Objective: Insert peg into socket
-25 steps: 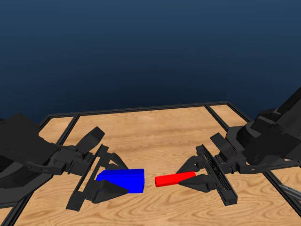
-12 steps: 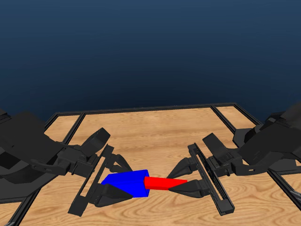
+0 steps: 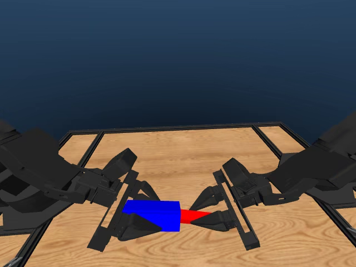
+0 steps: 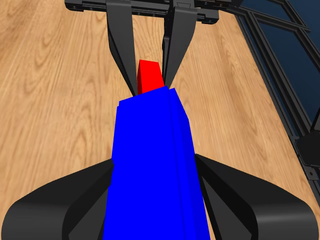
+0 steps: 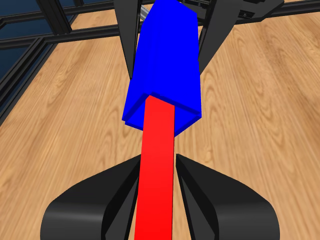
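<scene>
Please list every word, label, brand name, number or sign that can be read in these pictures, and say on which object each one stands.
None: no readable text, number or sign appears in any view.
The peg: plain red, unmarked.
The socket: plain blue, unmarked.
The left pincer and the right pincer: plain black, no brand visible.
The table: only wood grain.
</scene>
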Controlling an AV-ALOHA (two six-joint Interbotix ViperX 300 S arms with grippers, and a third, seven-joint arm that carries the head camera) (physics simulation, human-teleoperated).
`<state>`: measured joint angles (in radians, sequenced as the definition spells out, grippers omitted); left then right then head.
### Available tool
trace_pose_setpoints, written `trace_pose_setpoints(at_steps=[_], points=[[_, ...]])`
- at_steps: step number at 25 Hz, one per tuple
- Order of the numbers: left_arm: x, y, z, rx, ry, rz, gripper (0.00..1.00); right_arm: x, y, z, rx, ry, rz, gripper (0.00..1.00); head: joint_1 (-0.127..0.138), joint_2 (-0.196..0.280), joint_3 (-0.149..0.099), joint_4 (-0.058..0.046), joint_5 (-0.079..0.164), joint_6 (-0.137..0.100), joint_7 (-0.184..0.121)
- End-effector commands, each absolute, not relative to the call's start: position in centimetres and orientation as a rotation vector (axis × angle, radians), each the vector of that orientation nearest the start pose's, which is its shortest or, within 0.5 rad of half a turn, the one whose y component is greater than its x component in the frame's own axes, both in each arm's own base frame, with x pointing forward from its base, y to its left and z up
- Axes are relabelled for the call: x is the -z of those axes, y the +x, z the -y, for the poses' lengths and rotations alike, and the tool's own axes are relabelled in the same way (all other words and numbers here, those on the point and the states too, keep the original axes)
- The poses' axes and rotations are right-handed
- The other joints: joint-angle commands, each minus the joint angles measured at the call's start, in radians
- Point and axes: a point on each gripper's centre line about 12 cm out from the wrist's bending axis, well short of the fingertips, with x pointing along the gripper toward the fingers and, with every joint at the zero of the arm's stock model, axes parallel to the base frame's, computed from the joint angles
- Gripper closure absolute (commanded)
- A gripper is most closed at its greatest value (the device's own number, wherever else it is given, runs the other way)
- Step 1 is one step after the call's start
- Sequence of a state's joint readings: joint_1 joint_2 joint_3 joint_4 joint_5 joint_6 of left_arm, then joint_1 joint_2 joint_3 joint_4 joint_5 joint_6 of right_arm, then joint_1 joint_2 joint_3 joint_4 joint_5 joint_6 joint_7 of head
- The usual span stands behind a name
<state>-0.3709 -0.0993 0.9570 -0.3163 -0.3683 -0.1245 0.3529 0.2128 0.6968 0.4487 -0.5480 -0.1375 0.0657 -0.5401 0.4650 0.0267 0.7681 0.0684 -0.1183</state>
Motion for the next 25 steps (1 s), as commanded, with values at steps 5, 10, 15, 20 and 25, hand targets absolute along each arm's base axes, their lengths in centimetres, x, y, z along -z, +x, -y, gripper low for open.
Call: trace_pose_setpoints(at_steps=[5, 10, 15, 20, 25], points=[[-15.8, 33.4, 12.0, 0.157, -0.324, -0.492, 1.0, -16.4, 44.9, -13.4, -0.149, 0.124, -0.327, 1.0, -0.009, -0.031, 0.002, -0.003, -0.001, -0.003, 0.0], [-15.5, 33.3, 12.3, 0.151, -0.352, -0.489, 1.0, -16.1, 44.0, -14.0, -0.172, 0.164, -0.39, 0.0, -0.012, -0.046, 0.009, -0.003, 0.0, -0.005, 0.005], [-14.4, 32.8, 12.7, 0.15, -0.352, -0.496, 1.0, -14.6, 40.2, -13.6, -0.148, 0.249, -0.493, 0.0, -0.02, -0.061, 0.011, -0.006, -0.005, -0.007, 0.01], [-14.8, 33.4, 12.9, 0.152, -0.362, -0.462, 1.0, -14.0, 37.0, -13.2, -0.117, 0.347, -0.508, 0.0, -0.036, -0.068, 0.013, -0.009, -0.006, -0.003, 0.017], [-15.0, 33.5, 12.9, 0.151, -0.358, -0.439, 1.0, -10.7, 35.2, -13.2, -0.07, 0.429, -0.585, 0.0, -0.049, -0.07, 0.013, -0.012, -0.006, 0.0, 0.024]])
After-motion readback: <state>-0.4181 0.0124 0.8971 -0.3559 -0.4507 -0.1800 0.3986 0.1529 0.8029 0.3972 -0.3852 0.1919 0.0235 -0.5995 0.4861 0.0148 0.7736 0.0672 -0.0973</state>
